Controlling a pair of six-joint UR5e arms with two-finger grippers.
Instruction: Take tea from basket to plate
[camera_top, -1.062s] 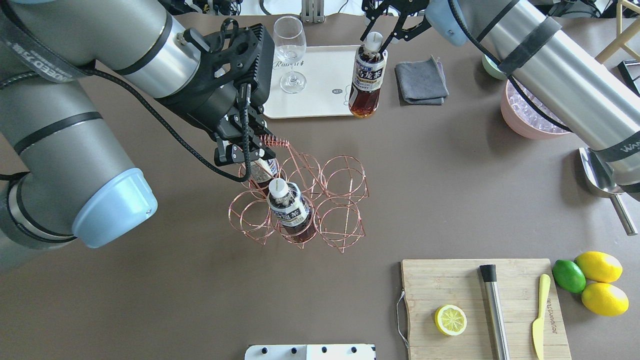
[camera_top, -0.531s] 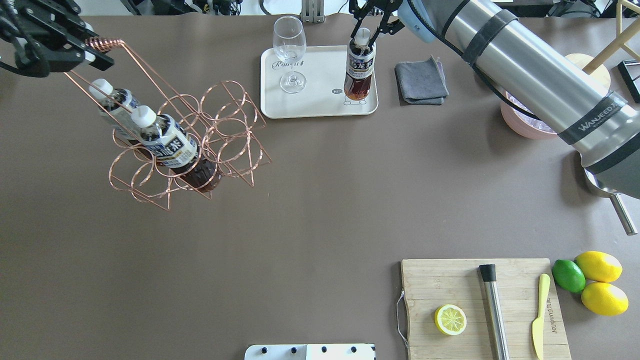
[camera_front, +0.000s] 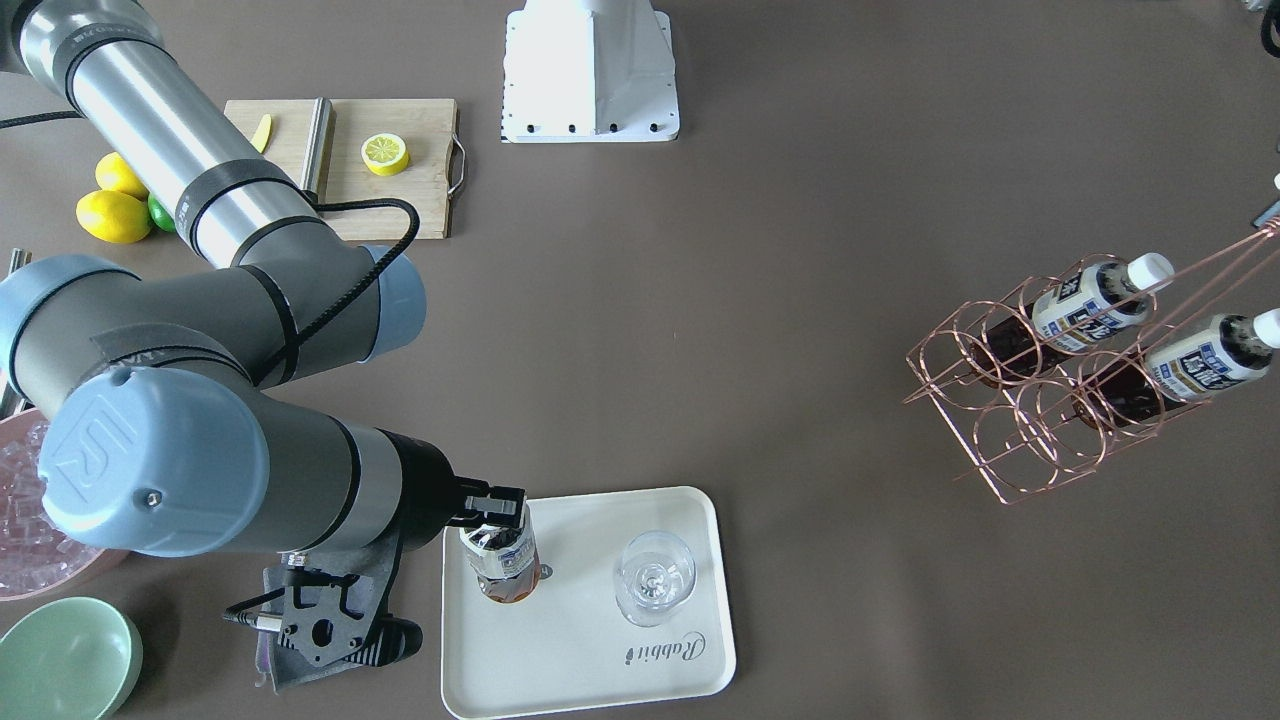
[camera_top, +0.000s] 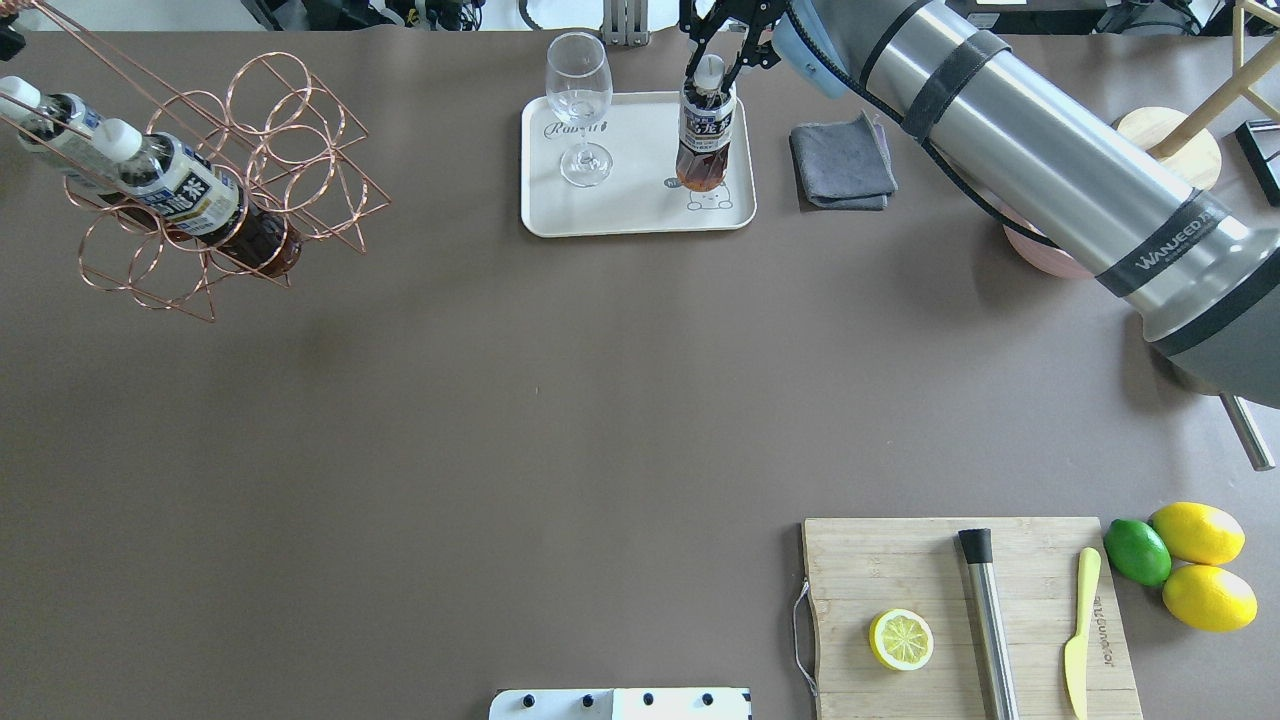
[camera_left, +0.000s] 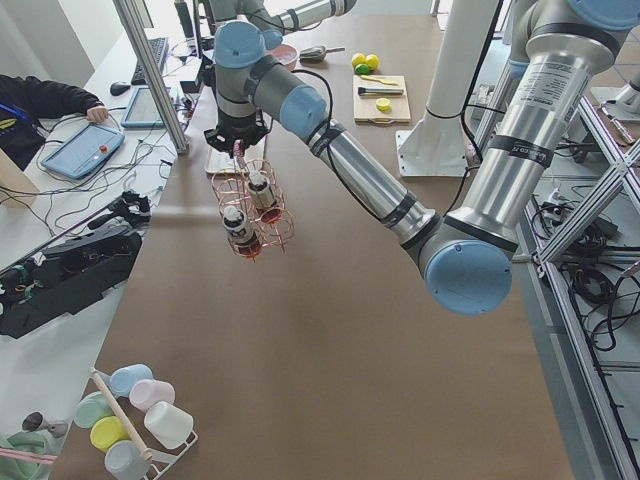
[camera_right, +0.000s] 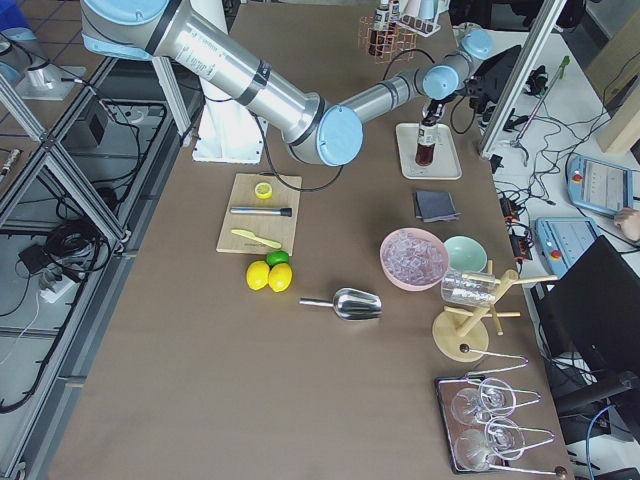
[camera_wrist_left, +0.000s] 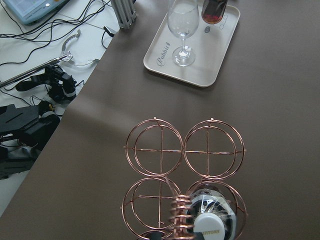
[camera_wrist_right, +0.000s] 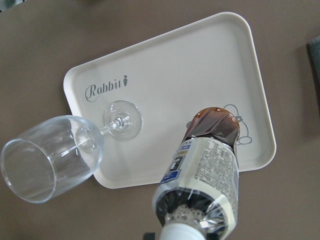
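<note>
My right gripper (camera_top: 711, 58) is shut on the white cap of a tea bottle (camera_top: 702, 135) and holds it upright over the cream plate (camera_top: 640, 205), by the bear drawing. In the right wrist view the bottle (camera_wrist_right: 205, 170) hangs over the plate (camera_wrist_right: 200, 70); I cannot tell if its base touches. My left gripper (camera_left: 238, 143) holds the coiled handle (camera_wrist_left: 180, 220) of the copper wire basket (camera_top: 262, 140). The basket hangs tilted above the table's far left. Two more tea bottles (camera_top: 180, 195) (camera_top: 55, 115) lean in its cells.
A wine glass (camera_top: 580, 100) stands on the plate's left half. A grey cloth (camera_top: 842, 160) lies right of the plate. The pink ice bowl (camera_right: 413, 258) and green bowl (camera_front: 65, 655) sit under the right arm. The cutting board (camera_top: 960, 610), lemons and lime are near right.
My left arm has carried the basket with its two bottles from the table's middle up and to the far left. My right gripper has moved the tea bottle leftward, further onto the plate.
</note>
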